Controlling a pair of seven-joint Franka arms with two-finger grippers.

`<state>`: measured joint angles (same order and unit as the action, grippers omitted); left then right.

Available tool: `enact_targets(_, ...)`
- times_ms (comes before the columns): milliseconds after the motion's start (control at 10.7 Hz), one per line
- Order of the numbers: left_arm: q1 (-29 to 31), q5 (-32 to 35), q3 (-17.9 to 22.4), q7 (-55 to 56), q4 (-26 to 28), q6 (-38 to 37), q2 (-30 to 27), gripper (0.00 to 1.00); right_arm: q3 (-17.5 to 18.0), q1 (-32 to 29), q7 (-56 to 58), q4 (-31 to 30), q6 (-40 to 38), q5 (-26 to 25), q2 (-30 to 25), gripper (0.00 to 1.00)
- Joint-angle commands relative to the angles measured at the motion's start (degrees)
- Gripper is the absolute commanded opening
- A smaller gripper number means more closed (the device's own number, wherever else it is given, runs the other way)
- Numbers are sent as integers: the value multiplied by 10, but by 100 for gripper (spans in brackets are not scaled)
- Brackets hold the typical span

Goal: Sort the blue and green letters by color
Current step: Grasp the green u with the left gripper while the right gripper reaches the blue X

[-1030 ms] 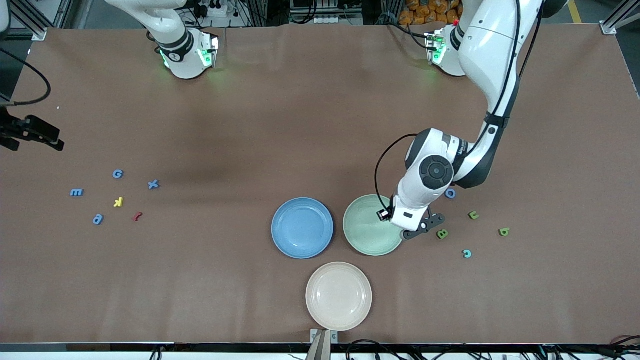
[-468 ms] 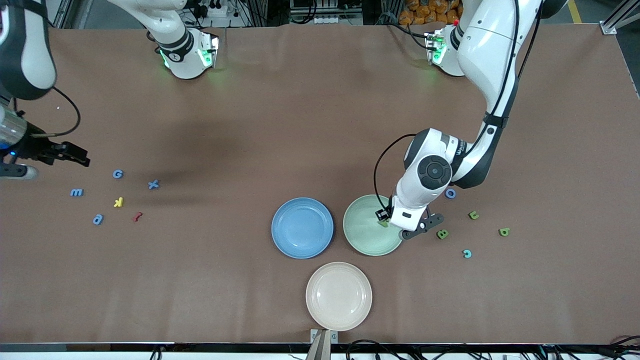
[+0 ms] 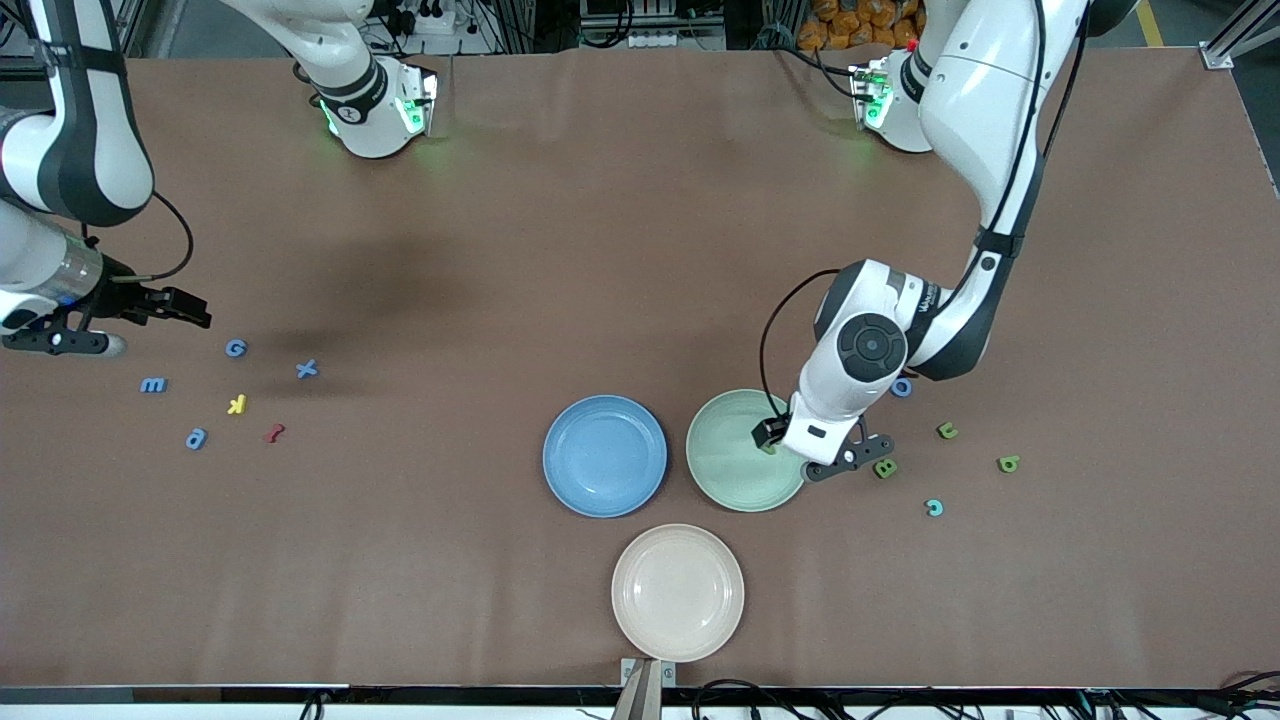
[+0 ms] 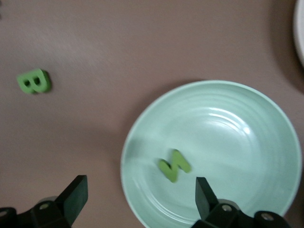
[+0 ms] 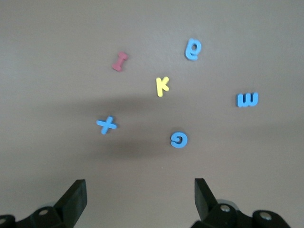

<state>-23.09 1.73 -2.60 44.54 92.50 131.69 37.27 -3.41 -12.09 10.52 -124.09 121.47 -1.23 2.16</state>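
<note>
Hovering over the glossy, ringed pale green plate (image 4: 266, 109), the left end effector (image 4: 137, 199) stands spread wide, and a chunky olive green zigzag letter (image 4: 175, 165) lies flat in that plate; a second ago it was still pinched. A green foam B (image 4: 34, 81) sits on the matte brown table (image 3: 600, 250) beside the plate. The right end effector (image 5: 137, 199), spread too, has swung in over the blue letters (image 5: 178, 139) near the right arm's end.
</note>
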Motion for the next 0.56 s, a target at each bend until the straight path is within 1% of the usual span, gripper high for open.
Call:
enact_targets(0,50,21,-3,-100,20,-14,-18,100,8,-22,9,-44,70,0,19,100)
enact_targets(94,68,21,-5,-137,30,-14,-24,100,8,-22,6,-74,124,0,25,100)
enact_targets(187,87,21,-8,-177,38,-14,-30,100,9,-23,5,-79,146,0,41,100)
enact_targets(281,110,22,-19,-225,45,-14,-33,100,9,-20,5,-77,149,23,58,100)
enact_targets(375,137,35,-31,-282,53,-14,-38,100,11,-10,8,-76,151,65,70,100)
enact_targets(468,158,61,-36,-318,62,-14,-42,100,11,20,6,-77,166,75,76,100)
